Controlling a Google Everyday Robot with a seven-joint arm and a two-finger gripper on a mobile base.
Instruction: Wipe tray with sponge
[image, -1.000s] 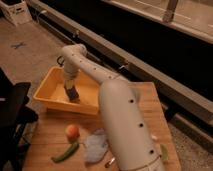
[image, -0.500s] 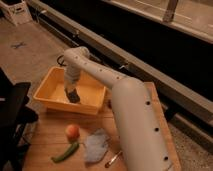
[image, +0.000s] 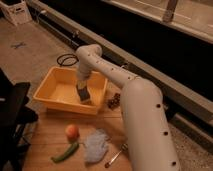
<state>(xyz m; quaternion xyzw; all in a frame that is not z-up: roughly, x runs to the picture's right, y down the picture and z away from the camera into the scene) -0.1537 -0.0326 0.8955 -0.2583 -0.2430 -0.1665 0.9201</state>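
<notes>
The claw (image: 82, 92) reaches down inside the yellow tray (image: 59, 106), shut with no sponge in it and held well above the tray floor, close to the tray's right wall and front rim. Most of the tray floor lies open to the left of the claw and behind it, so the wiping seems to have plenty of surface left to cover. The main risk is the tray itself: it appears light and sits loose on the wooden worktop (image: 45, 145), so a firm stroke toward the wall beside the claw could shove or tip it instead of cleaning it. Just beyond that wall, to the right of the claw, sits a bunch of dark grapes; a sliding tray would push it along. In front of the claw, past the front rim, lie an orange fruit (image: 72, 131), a green pepper (image: 65, 152) and a crumpled cloth (image: 95, 145); a tray dragged forward would scatter them. Too light a press, or a loose grip, could leave the sponge behind mid-stroke.
</notes>
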